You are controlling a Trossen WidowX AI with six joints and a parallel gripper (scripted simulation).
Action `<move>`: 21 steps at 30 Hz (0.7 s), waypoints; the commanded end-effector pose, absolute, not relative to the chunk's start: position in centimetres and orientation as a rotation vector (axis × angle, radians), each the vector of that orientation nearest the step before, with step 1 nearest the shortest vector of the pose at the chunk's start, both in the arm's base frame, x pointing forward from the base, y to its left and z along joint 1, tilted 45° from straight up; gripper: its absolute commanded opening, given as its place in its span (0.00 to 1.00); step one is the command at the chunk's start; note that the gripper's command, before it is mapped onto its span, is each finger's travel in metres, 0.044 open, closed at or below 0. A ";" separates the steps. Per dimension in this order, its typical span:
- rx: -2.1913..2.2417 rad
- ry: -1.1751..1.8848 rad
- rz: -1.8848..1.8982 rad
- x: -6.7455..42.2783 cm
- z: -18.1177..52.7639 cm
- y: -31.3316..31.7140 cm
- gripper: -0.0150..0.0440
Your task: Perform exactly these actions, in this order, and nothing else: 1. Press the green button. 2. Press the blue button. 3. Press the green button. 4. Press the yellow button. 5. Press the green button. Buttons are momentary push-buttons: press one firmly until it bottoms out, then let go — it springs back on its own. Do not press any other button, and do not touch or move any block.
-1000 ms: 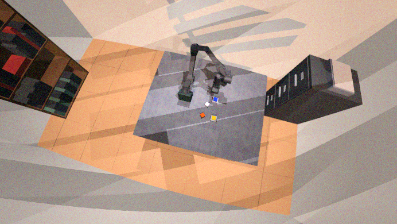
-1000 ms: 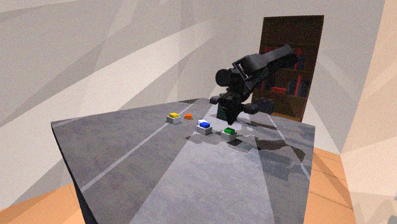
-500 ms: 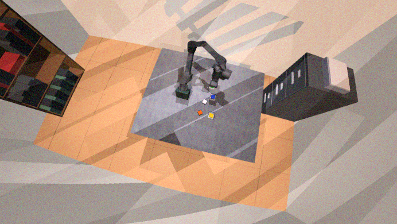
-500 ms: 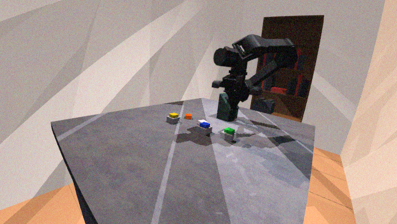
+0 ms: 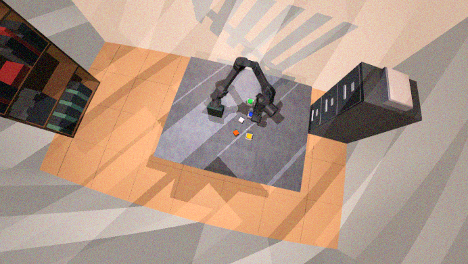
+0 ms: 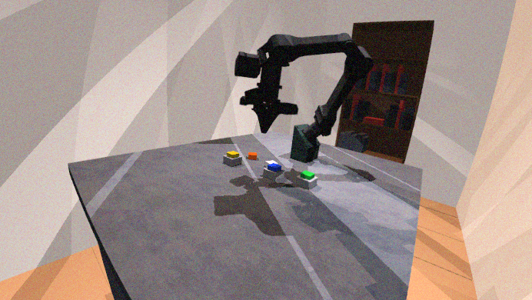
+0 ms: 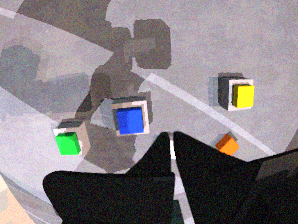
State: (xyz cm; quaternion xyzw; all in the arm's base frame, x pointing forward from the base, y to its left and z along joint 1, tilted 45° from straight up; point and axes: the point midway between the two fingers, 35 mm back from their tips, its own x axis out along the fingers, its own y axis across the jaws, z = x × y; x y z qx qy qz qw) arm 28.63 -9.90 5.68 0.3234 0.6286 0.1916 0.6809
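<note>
The green button point(image 5: 249, 101) point(image 6: 307, 175) point(image 7: 67, 143), the blue button point(image 5: 250, 114) point(image 6: 274, 167) point(image 7: 129, 120) and the yellow button point(image 5: 249, 136) point(image 6: 232, 155) point(image 7: 242, 96) each sit on a small grey base on the grey table point(image 5: 189, 142) point(image 6: 173, 231) point(image 7: 220, 16). My gripper point(image 5: 255, 118) point(image 6: 266, 128) point(image 7: 169, 137) is shut and empty, pointing down. It hangs well above the table, close to the blue button, with the green button off to one side.
An orange block point(image 5: 236, 133) point(image 6: 252, 155) point(image 7: 226, 144) lies near the yellow button. A white block point(image 5: 241, 119) point(image 6: 270, 161) lies beside the blue button. The arm's base point(image 5: 215, 110) point(image 6: 304, 146) stands at the table's back. A bookshelf point(image 5: 34, 84) point(image 6: 384, 96) and a dark cabinet point(image 5: 365, 98) stand off the table.
</note>
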 end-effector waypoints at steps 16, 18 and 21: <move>0.697 1.389 0.487 27.3 -5.6 -18.1 0.29; 0.697 1.388 0.488 27.7 -7.7 -16.2 0.29; 0.699 1.387 0.490 27.9 -9.2 -14.5 0.29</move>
